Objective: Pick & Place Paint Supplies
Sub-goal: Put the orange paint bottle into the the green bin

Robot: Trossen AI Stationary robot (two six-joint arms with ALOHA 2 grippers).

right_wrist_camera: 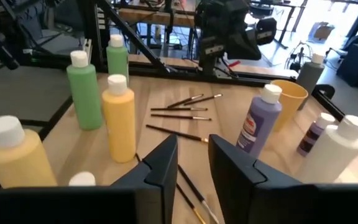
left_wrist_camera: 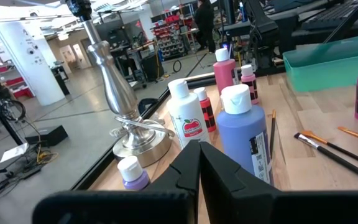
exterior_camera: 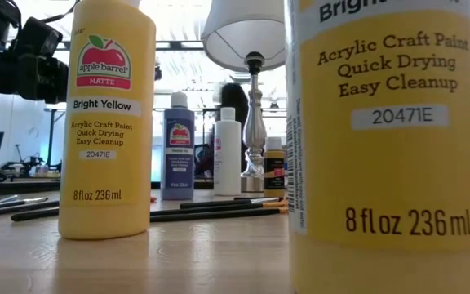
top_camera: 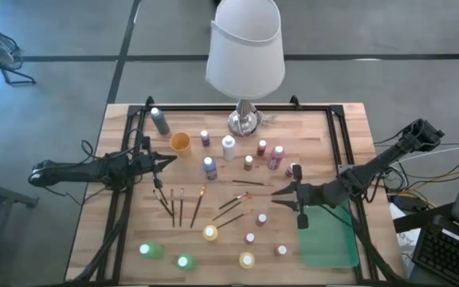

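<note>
Here, white-capped paint bottles (top_camera: 209, 167) stand upright and dark-handled paintbrushes (top_camera: 180, 206) lie flat mid-table (top_camera: 118, 135); the left claw (top_camera: 170, 159) is pressed together, the right claw (top_camera: 277, 192) slightly spread, empty.

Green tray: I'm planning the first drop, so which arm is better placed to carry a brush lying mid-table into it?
Right, probably. The right gripper hovers open beside the green tray, with brushes just ahead of its fingers. The left gripper is shut and sits across the table from the tray.
</note>
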